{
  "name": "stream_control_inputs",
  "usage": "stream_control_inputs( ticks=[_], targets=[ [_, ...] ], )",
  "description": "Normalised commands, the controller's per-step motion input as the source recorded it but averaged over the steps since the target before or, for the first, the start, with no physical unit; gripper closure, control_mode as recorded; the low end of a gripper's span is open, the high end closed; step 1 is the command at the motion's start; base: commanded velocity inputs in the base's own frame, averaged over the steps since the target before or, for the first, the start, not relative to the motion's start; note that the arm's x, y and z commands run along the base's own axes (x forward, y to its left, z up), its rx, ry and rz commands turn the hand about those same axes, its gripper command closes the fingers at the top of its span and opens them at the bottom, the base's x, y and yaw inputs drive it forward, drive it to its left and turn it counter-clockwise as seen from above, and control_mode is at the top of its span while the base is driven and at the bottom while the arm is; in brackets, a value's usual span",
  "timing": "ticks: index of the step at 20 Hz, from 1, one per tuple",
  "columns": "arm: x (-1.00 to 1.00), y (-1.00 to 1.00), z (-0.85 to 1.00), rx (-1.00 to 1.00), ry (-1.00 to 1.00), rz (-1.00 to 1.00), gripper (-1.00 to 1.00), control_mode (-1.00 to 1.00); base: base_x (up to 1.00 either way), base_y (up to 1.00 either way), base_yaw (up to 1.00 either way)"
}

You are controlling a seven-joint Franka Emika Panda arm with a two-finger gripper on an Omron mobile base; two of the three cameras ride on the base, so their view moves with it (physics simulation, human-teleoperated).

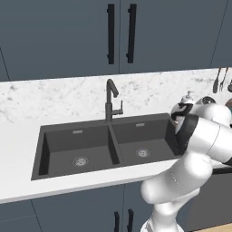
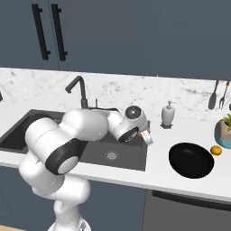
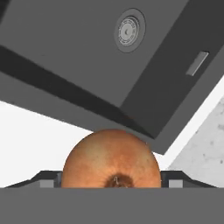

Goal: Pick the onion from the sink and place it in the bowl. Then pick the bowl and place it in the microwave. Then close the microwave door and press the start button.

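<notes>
The gripper (image 2: 147, 136) is closed on the onion (image 3: 111, 159). In the hand view the onion sits between the two finger tips (image 3: 49, 179) at the bottom edge, its root end facing the camera, and it hangs above the sink (image 3: 87, 52). Past it that view shows the sink's back right corner, one steel drain (image 3: 129, 30) and a strip of white counter (image 3: 30, 140).

In the right base view the arm reaches over the sink (image 2: 18, 131), and the gripper is at the right rim of the right basin, where the rim meets the counter (image 2: 153, 176). Only a bit of the onion can be made out in this view.

The bowl (image 2: 191, 160) stands on the counter to the right of the sink, close to the front edge and apart from the gripper. A small orange fruit (image 2: 216, 150) lies just beside the bowl's right rim, near a potted plant (image 2: 224, 130) at the right edge. A soap dispenser (image 2: 168, 113) stands toward the back of the counter, between sink and bowl.

In the left base view both basins of the sink (image 1: 45, 149) hold nothing but their drains. The faucet (image 1: 111, 100) rises from the back rim at the divider between the basins
</notes>
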Motion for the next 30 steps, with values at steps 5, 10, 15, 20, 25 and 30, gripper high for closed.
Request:
stream_control_inputs(
  ticks=[5, 10, 15, 20, 25, 30],
  targets=[
    [-0.15, -0.92, 0.15, -0.15, 0.00, 0.00, 1.00, -1.00, 0.00, 0.00, 0.00],
    [-0.38, -0.98, 0.27, -0.01, 0.00, -0.01, 1.00, -1.00, 0.00, 0.00, 0.00],
    [-0.40, -0.87, 0.06, 0.02, 0.01, -0.09, 1.00, -1.00, 0.00, 0.00, 0.00],
    [0.00, -0.49, -0.19, 0.02, 0.10, -0.14, 1.00, -1.00, 0.00, 0.00, 0.00],
    [-0.29, -0.52, -0.33, 0.08, 0.10, -0.08, 1.00, -1.00, 0.00, 0.00, 0.00],
    [-0.16, -0.26, -0.55, 0.12, 0.08, 0.00, 1.00, -1.00, 0.00, 0.00, 0.00]
  ],
)
